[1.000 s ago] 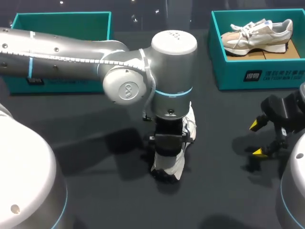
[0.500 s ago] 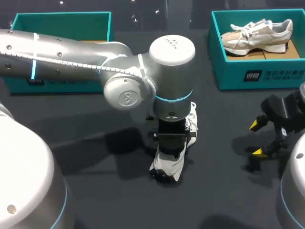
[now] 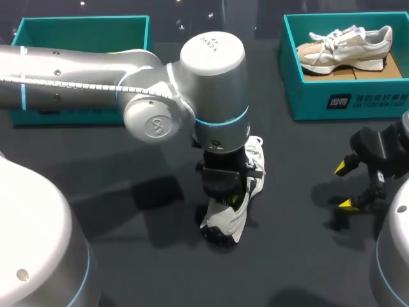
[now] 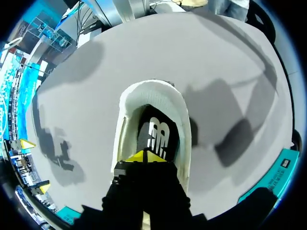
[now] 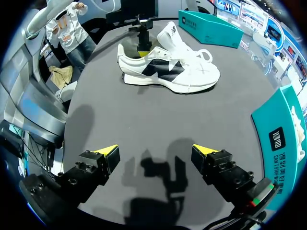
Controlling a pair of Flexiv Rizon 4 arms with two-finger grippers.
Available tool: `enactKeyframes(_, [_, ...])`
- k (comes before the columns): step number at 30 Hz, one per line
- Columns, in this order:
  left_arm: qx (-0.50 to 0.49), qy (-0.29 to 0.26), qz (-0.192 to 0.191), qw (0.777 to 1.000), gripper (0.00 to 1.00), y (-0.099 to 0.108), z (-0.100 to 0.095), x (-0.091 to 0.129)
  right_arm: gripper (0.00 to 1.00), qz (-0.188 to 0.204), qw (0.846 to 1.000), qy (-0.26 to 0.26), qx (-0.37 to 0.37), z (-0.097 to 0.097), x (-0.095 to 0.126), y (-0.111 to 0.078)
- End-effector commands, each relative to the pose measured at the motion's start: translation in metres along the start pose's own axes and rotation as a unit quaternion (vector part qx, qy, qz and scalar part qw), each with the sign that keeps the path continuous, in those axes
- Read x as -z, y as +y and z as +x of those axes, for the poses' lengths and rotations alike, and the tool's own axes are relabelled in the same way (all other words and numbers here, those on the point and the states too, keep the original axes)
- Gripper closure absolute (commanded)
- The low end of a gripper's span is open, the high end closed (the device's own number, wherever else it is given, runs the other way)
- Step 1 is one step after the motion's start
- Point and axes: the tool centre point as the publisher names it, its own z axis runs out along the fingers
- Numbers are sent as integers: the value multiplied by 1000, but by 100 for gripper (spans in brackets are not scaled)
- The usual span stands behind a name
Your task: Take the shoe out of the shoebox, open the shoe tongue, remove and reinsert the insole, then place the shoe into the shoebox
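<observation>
A white shoe with black side marks lies on the dark table near the middle, heel toward the front. My left arm reaches over it from the left. Its gripper is shut, the yellow tips together down in the shoe's opening, against the black insole. Whether the tips pinch the insole cannot be told. In the right wrist view the shoe shows side-on, its tongue lifted, with the left gripper dipping in at the heel. My right gripper stands open and empty at the right, well away from the shoe.
A teal shoebox stands at the back left, partly behind my left arm. A second teal shoebox at the back right holds a beige shoe. Bare table lies between the white shoe and my right gripper.
My left arm's wrist has shifted to the left above the shoe, uncovering more of the toe. The shoe has barely moved. The right arm has kept still.
</observation>
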Motion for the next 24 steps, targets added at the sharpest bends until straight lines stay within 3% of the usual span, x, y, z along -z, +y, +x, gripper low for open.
enactKeyframes(1, [-10, 11, -7, 1000, 100, 1, -4, 9, 0, 1, 1000, -1, 0, 2, 1, 0])
enactKeyframes(20, [-29, 42, -52, 997, 100, 28, -8, 15, 0, 1, 1000, -1, 0, 2, 1, 0])
enactKeyframes(24, [-26, 47, -60, 997, 88, 29, -6, 15, 0, 1, 1000, -1, 0, 2, 1, 0])
